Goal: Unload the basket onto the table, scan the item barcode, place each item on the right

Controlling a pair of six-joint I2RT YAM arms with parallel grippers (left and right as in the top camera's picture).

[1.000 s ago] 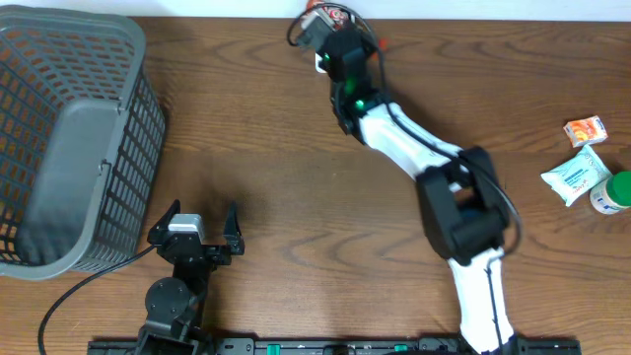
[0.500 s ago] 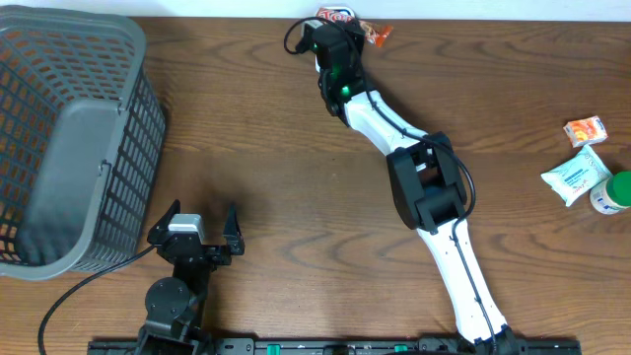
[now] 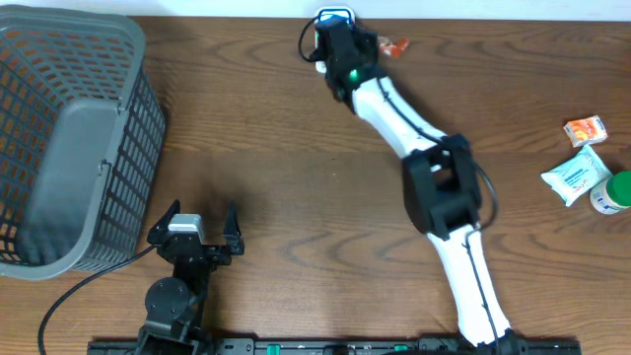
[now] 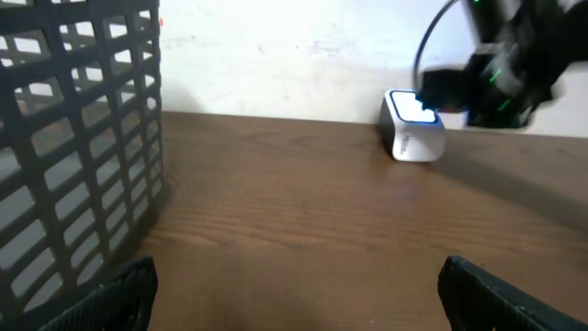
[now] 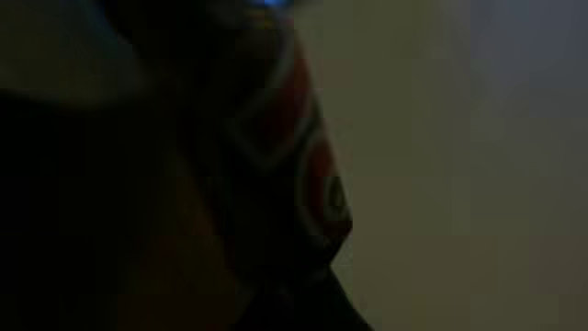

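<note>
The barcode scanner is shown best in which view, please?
Left wrist: the scanner shows side-on, top lit blue. Overhead catches only that lit top, partly covered; right wrist is too dark to tell.

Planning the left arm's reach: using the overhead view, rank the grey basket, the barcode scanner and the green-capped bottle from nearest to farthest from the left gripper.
From the left gripper:
1. grey basket, close on its left.
2. barcode scanner, at the far table edge.
3. green-capped bottle, far right.
</note>
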